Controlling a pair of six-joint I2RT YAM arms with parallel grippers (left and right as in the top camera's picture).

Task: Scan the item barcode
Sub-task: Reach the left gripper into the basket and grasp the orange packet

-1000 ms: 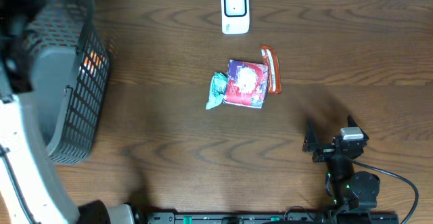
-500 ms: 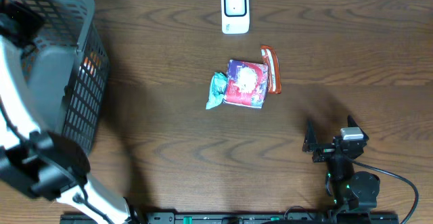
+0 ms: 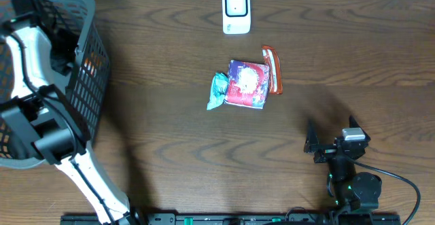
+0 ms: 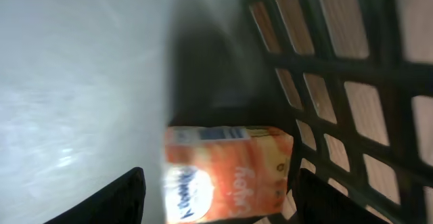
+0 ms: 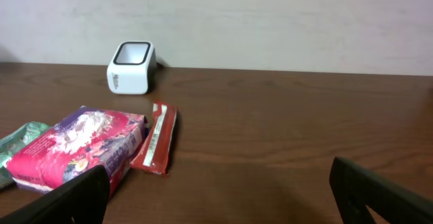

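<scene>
Reaching left arm (image 3: pixel 26 55): bends down into the basket (image 3: pixel 92 97), far to the left of the scanner (image 3: pixel 236 10), at the left end of the tabletop (image 3: pixel 170 150).
Left end effector (image 4: pixel 220 183): fingers spread, one dark tip at each lower corner of the wrist view; frames the orange carton (image 4: pixel 226 176) on both sides; contact with it cannot be made out in the blur.
Orange carton: lies on its side in a corner of the basket, between the grey floor and the black mesh wall; from overhead shows only as an orange patch (image 3: pixel 94 62) through the mesh, well left of the scanner.
Scanner: white, with a dark-rimmed window on top; stands at the far edge of the tabletop, by the wall.
Purple packet (image 3: pixel 247 83): lies flat just nearer the robot than the scanner.
Teal packet (image 3: pixel 218 91): touches the purple packet's left edge, nearer the robot than the scanner and slightly left of it.
Red bar (image 3: pixel 272 68): lies along the purple packet's right edge, nearer the robot than the scanner and slightly right of it.
Right end effector (image 3: pixel 332 135): fingers wide apart, grasps nothing; sits low near the robot's edge, well right of the scanner, and faces the packets and the scanner.
</scene>
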